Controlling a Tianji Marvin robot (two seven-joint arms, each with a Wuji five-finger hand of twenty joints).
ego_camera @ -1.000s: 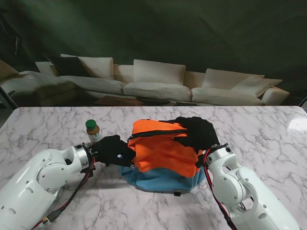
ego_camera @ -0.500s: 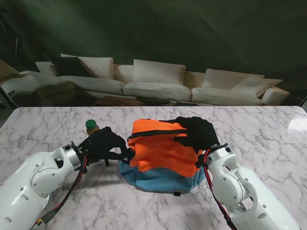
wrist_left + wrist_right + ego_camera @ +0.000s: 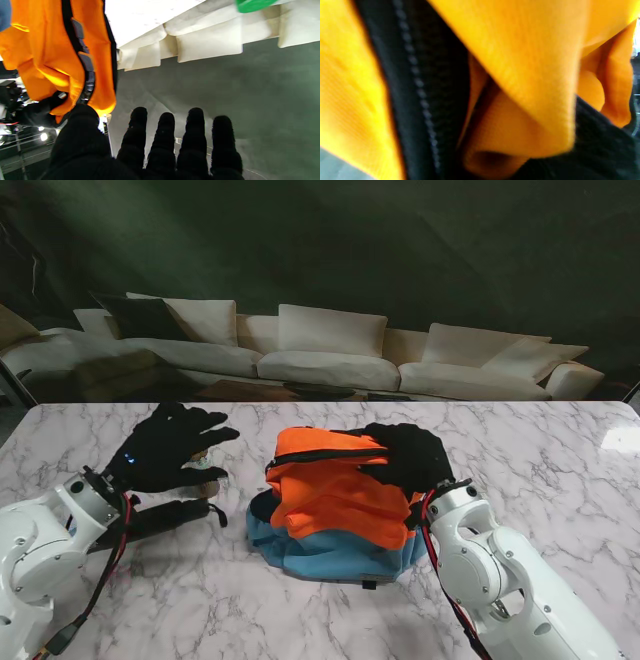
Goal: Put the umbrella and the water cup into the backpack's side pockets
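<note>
On the white marbled table (image 3: 560, 470), the right hand (image 3: 410, 455) is pinning the orange-and-blue fabric backpack (image 3: 335, 510); the left hand (image 3: 170, 445), fingers spread empty, is hovering over the green-capped water cup (image 3: 252, 3), risking toppling it; the black folded umbrella (image 3: 170, 515) is lying nearby

Dim room, glare on the marble table (image 3: 618, 438); the right wrist view is blurred, orange backpack (image 3: 532, 75) out of focus.

Backpack (image 3: 335, 505) mid-table, umbrella (image 3: 165, 517) lying to its left, water cup (image 3: 205, 465) just beyond the umbrella.
</note>
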